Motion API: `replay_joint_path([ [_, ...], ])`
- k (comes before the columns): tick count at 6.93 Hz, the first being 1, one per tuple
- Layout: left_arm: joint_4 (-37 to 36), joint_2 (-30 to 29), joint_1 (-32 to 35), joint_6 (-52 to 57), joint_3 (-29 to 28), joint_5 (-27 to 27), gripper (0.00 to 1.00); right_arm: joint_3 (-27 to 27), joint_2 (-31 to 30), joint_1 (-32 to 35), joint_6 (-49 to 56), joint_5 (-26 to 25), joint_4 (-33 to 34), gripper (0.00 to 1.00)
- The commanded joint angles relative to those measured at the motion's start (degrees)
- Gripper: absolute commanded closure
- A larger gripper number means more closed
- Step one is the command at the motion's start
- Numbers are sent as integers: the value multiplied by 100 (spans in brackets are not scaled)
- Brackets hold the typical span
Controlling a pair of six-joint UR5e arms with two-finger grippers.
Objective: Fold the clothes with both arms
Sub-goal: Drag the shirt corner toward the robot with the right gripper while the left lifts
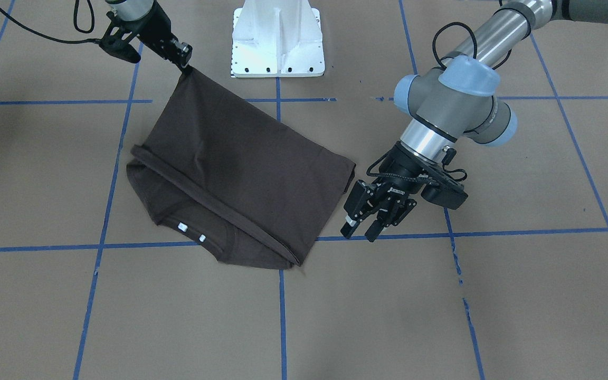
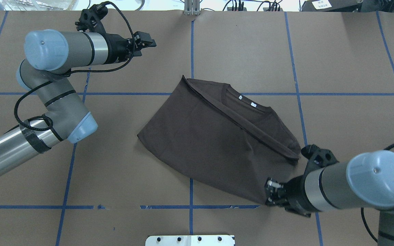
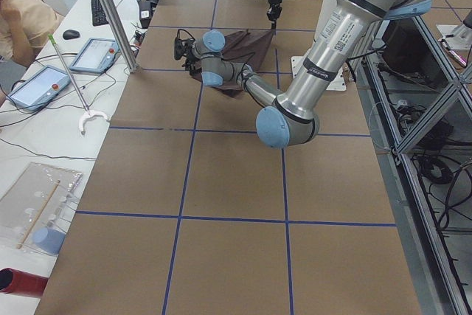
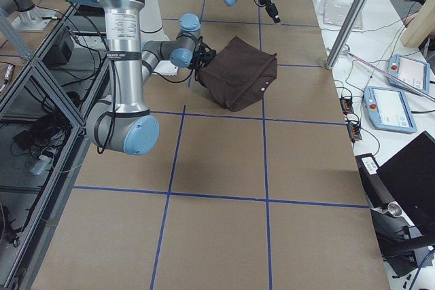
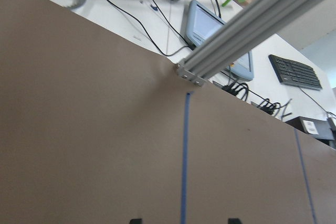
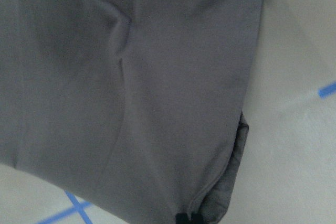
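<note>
One dark brown T-shirt (image 1: pixel 240 158), lying folded in front of the white pedestal (image 1: pixel 277 47) — corner nearest it clamped between the jaws of the right gripper (image 1: pixel 185 65). Left gripper (image 1: pixel 375 221) farther from the pedestal, clear of the shirt — spread wide, holds nothing.

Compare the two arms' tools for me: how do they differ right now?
The right tool is shut, pinching a corner of the T-shirt; the left tool is open and empty. The right holds that corner raised; the left touches no cloth. Both are black, two-fingered.
</note>
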State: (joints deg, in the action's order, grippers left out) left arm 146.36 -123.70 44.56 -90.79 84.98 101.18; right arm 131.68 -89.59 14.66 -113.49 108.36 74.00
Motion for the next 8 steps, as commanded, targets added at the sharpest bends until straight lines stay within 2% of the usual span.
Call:
replay_joint_path([
  [1, -81, 100, -26, -860, 449, 706, 12, 139, -321, -1033, -156, -8, 0, 68],
  [2, -238, 309, -44, -1410, 824, 1041, 12, 121, -322, -1061, -339, -95, 0, 1],
  [3, -648, 659, -236, -2094, 1410, 1140, 13, 103, -313, -896, -358, -340, 9, 0],
  [4, -774, 1002, -664, -2188, 1773, 854, 13, 60, -270, -625, -350, -699, 1, 0],
  [6, -1640, 1120, -1053, -2189, 1943, 632, 13, -395, -25, 376, -288, -719, 9, 0],
  [7, -2472, 1068, -1542, -2189, 2074, -4, 14, -816, 377, 737, -279, -737, 9, 0],
  [8, -2950, 1067, -1930, -2189, 2180, -567, 15, -915, 616, 1088, -253, -729, 35, 0],
])
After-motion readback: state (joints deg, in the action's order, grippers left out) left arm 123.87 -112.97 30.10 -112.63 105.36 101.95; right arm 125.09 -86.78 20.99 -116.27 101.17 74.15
